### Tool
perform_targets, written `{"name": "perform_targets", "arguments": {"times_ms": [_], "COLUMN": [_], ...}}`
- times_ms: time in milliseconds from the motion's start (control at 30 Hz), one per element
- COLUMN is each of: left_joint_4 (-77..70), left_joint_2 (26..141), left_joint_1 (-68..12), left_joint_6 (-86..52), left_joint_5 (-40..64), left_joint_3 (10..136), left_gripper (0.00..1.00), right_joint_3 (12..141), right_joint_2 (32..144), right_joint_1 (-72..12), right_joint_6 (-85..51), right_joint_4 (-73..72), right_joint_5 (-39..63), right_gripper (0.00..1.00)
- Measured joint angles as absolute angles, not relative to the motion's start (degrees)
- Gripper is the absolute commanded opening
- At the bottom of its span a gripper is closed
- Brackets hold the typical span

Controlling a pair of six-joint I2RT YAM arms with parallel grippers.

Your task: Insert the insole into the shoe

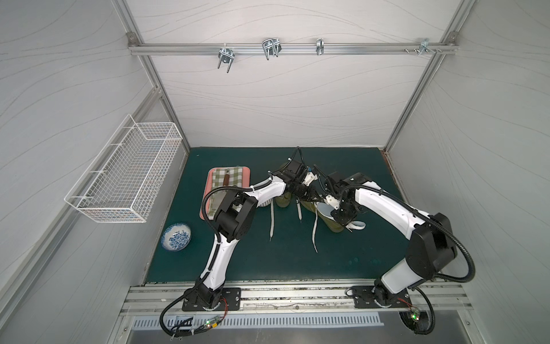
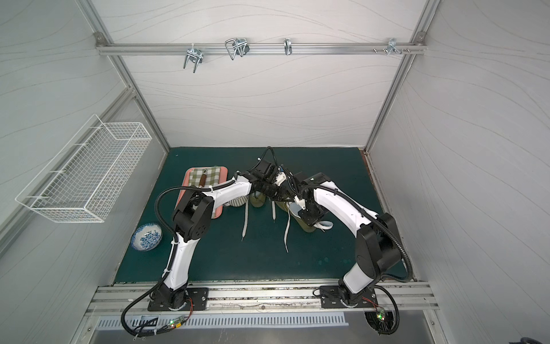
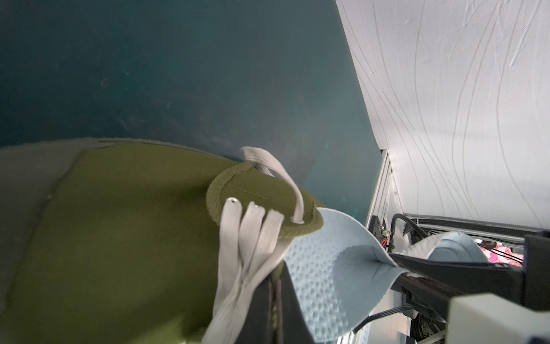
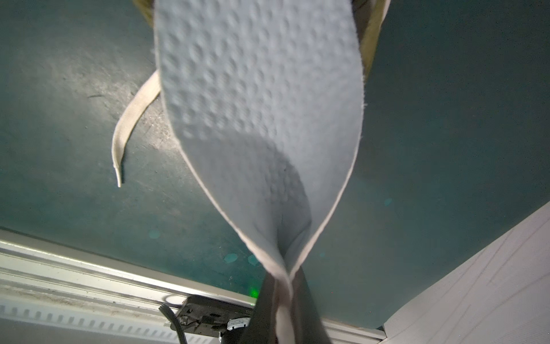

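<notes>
Two robot arms [image 1: 220, 253], two olive shoes [image 1: 335, 225], one pale blue insole [image 1: 323, 209], one patterned bowl [image 1: 176, 237] at lower left, one pink tray [image 1: 245, 174], one wire basket [image 1: 125, 178], four hooks [image 1: 270, 47] up top.

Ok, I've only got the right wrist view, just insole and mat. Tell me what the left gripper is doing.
Observer: The left gripper is shut on the shoe, pinching its opening edge beside the laces.
Operator: Now give me the insole's far end.
Observer: In the left wrist view the insole runs under the eyelet flap, into the shoe's opening.
Operator: Report anything close by.
Observer: A second olive shoe sits right beside it in a top view.
</notes>
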State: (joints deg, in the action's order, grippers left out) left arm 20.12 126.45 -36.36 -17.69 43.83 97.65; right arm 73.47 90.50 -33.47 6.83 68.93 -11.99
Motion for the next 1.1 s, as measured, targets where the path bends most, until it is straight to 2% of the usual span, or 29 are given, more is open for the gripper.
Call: {"name": "perform_targets", "arguments": {"times_ms": [567,800,1100], "left_joint_4": [21.4,23.6,23.5], "left_joint_2": [126.5,126.6,126.9], "left_joint_1": [-36.5,-36.5,-36.4], "left_joint_6": [-18.4,-18.9,-19.3], "left_joint_5": [45.5,46.4,46.3], "left_joint_3": [98.0,100.5,100.6], "left_gripper": [0.00,0.00,0.00], "right_joint_3": [73.3,74.4,77.0], "right_joint_2": [91.5,92.0,91.9], "right_joint_1": [-32.4,-34.8,-34.1], "right_joint_6": [1.3,1.0,-0.2], "right_joint_4": [70.9,71.8,72.5], "right_joint_5": [-11.9,-12.5,-8.2], "right_gripper": [0.08,0.08,0.08]}}
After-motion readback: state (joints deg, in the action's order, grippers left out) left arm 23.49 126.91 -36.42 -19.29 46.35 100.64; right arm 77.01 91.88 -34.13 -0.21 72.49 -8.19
